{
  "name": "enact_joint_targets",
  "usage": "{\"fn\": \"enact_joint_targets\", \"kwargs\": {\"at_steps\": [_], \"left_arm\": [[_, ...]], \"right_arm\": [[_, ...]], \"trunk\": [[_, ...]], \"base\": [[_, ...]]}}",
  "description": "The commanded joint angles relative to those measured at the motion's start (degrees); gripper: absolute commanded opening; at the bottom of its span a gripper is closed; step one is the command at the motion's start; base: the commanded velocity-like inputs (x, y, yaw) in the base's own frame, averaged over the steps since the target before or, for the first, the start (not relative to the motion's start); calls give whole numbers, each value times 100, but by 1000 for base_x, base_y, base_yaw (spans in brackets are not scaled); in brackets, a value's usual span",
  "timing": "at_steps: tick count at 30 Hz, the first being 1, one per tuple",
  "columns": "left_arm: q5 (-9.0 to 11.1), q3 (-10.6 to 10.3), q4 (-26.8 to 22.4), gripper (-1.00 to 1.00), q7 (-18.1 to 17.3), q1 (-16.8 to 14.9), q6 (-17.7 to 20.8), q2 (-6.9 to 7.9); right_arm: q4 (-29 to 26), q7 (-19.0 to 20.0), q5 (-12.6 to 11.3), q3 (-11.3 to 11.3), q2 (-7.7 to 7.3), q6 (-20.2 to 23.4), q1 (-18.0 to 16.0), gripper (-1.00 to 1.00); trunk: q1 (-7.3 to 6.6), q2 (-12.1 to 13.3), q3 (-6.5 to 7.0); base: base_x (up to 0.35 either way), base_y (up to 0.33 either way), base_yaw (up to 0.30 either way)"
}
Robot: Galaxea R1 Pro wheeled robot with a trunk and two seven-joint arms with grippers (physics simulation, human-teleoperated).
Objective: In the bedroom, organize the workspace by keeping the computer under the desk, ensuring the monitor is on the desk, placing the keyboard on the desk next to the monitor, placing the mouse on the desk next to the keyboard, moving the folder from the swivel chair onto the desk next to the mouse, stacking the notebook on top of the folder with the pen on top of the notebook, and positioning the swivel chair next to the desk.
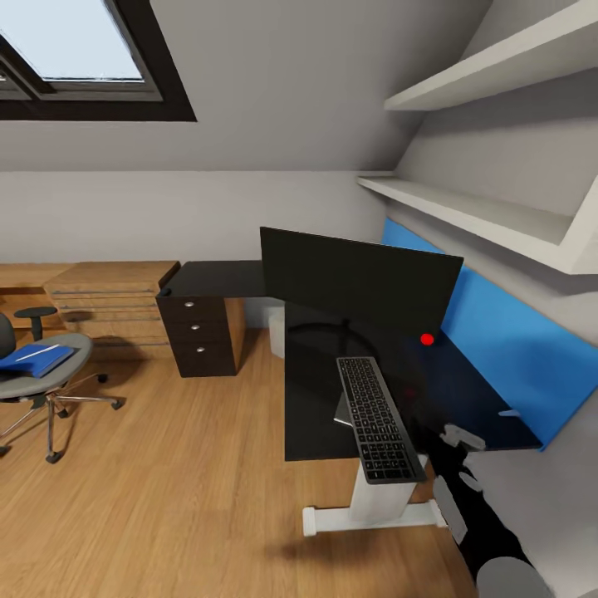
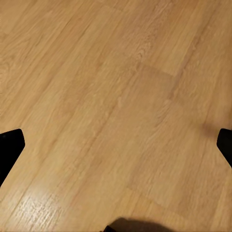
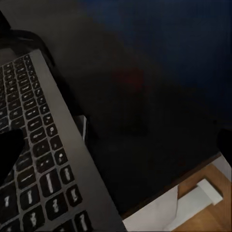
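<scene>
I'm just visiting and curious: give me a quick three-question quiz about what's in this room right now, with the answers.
1. True or false: the keyboard lies on the desk in front of the monitor.
2. Where is the blue folder? A) on the desk B) on the swivel chair C) on the floor
3. Fill in: the left wrist camera looks down at the wooden ____.

Key: 1 true, with its near end overhanging the desk edge. 2 B. 3 floor.
</scene>
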Motion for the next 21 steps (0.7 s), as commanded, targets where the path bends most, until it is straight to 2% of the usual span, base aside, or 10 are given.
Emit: {"fn": "enact_joint_targets", "kwargs": {"at_steps": [1,3,5,6,9,12,21], "left_arm": [[28,-48,-2,100,46,-3,-23,7],[29,-48,-2,100,46,-3,-23,5],[30,-45,-1,100,46,-3,-23,5],[26,-41,5,100,40,-3,-23,4],[23,-45,18,100,32,-3,-20,4],[22,-47,24,100,29,-3,-20,4],[21,-48,25,100,29,-3,-23,4]], "right_arm": [[-238,-18,-48,11,57,-24,103,100],[-1135,-30,89,22,278,11,662,100],[-1535,-32,202,31,379,54,935,100],[-2100,-32,398,53,579,213,1277,100],[-2398,-13,502,63,744,389,1447,100],[-2509,-3,539,114,815,463,1513,100],[-2486,7,529,146,833,478,1530,100]], "trunk": [[1,-5,-7],[1,-5,-7],[1,-5,-7],[1,-5,-7],[1,-5,-7],[1,-5,-7],[1,-5,-7]], "base": [[0,0,0],[0,0,0],[0,0,0],[0,0,0],[-86,0,0],[-250,0,0],[-323,0,0]]}}
